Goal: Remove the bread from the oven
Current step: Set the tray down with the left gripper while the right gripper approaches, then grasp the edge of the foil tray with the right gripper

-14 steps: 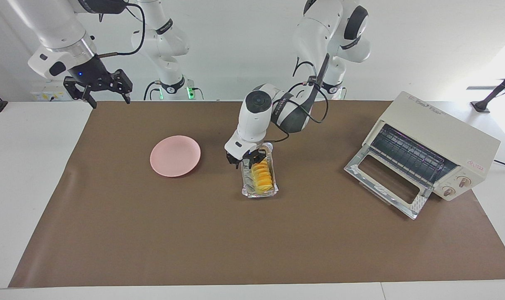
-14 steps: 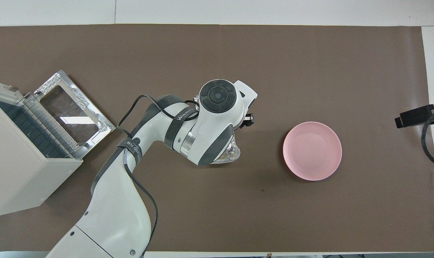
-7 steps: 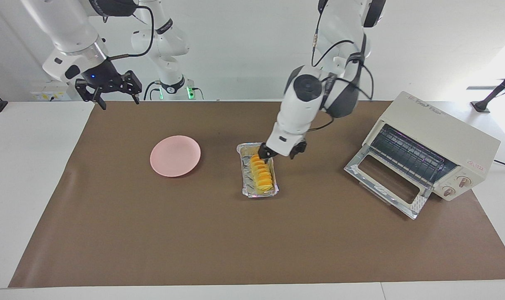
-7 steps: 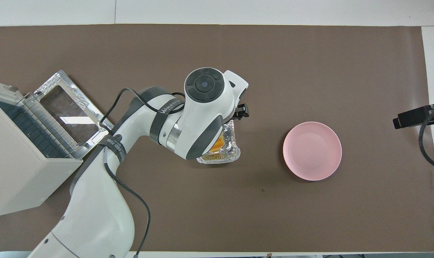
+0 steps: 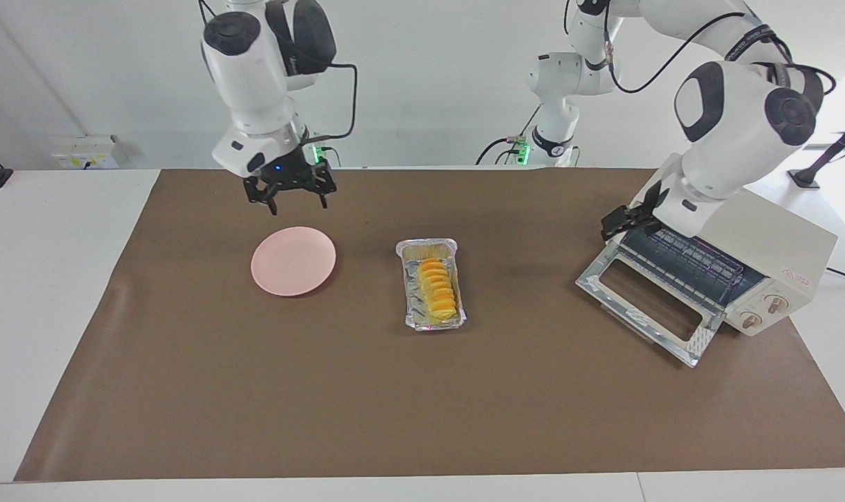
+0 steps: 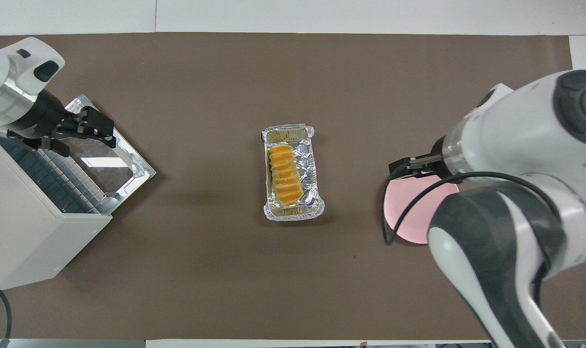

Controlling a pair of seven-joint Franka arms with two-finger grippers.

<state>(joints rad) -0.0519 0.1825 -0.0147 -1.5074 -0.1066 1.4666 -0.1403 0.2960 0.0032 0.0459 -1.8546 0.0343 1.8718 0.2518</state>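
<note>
1 bread (image 5: 437, 290), 1 foil tray (image 5: 412, 307), 1 plate (image 5: 293, 260), 1 oven (image 5: 743, 237), 2 arms.

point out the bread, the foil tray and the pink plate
bread (image 5: 437, 291): facing view, middle of the ridged loaf.
foil tray (image 5: 427, 245): facing view, rim at the end nearer the robots.
pink plate (image 5: 293, 261): facing view, centre of the plate.

Facing and overhead cameras, high, opposed, share the whole table (image 5: 185, 390).
</note>
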